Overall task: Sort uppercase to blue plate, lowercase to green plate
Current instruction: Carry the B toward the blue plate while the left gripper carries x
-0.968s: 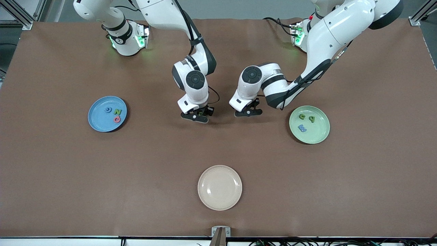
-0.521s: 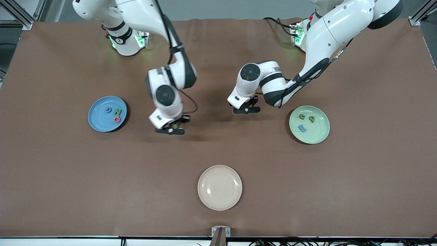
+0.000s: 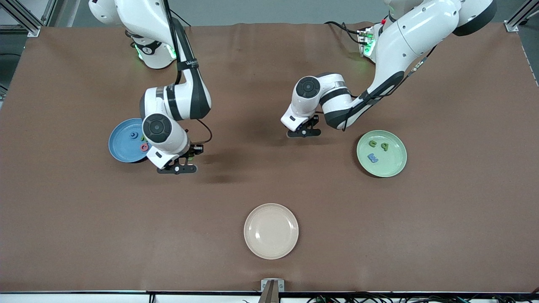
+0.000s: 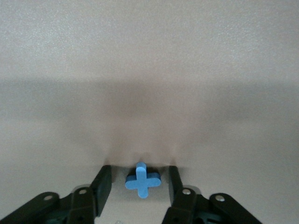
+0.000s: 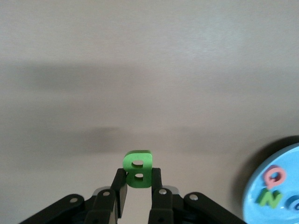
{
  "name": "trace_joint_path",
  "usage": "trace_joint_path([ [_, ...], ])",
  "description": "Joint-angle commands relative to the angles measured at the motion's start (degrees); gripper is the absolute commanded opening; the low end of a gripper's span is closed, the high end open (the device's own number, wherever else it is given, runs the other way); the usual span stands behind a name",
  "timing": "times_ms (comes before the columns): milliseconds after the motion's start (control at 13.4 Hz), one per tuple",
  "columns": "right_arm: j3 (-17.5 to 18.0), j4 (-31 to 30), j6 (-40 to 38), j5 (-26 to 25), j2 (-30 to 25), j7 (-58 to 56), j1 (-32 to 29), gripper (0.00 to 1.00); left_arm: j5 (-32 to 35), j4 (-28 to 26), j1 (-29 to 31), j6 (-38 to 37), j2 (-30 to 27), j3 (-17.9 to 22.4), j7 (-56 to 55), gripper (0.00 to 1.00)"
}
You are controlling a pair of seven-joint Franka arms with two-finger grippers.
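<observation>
My right gripper (image 3: 179, 166) hangs just beside the blue plate (image 3: 122, 147), at the plate's edge toward the table's middle. It is shut on an uppercase green B (image 5: 138, 169), held upright between the fingers. On the blue plate (image 5: 289, 161) lie a pink Q (image 5: 274, 176), a green N (image 5: 268, 198) and a blue ring (image 3: 133, 135). My left gripper (image 3: 303, 131) is low over the table's middle, open. A lowercase blue x (image 4: 142, 179) lies flat between its fingers, with a gap on each side. The green plate (image 3: 391, 166) holds a green n (image 3: 373, 143), a green p (image 3: 384, 146) and a blue three-pronged letter (image 3: 372, 158).
A bare cream plate (image 3: 271, 231) sits near the table's front edge, nearer to the camera than both grippers. The right arm's wrist covers part of the blue plate's rim in the front view.
The right arm has swung from the table's middle to the blue plate's edge, carrying the green B. The left gripper has stayed almost in place.
</observation>
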Motion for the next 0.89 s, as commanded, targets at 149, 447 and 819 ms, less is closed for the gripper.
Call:
trace_joint_path([
  [149, -5.7, -5.1, 0.2, 0.4, -1.5, -11.6, -1.5, 0.0, -0.4, -1.4, 0.5, 0.4, -1.5, -0.4, -0.6, 0.38],
  [447, -12.4, -11.9, 0.4, 0.4, -3.7, -20.9, -1.4, 0.0, -0.4, -1.2, 0.2, 0.4, -1.5, -0.4, -0.6, 0.24],
  [819, -19.0, -15.1, -4.8, 0.3, -3.0, -23.1, -1.6, 0.77, -0.4, -1.2, 0.7, -0.7, -2.2, -0.6, 0.1, 0.14],
])
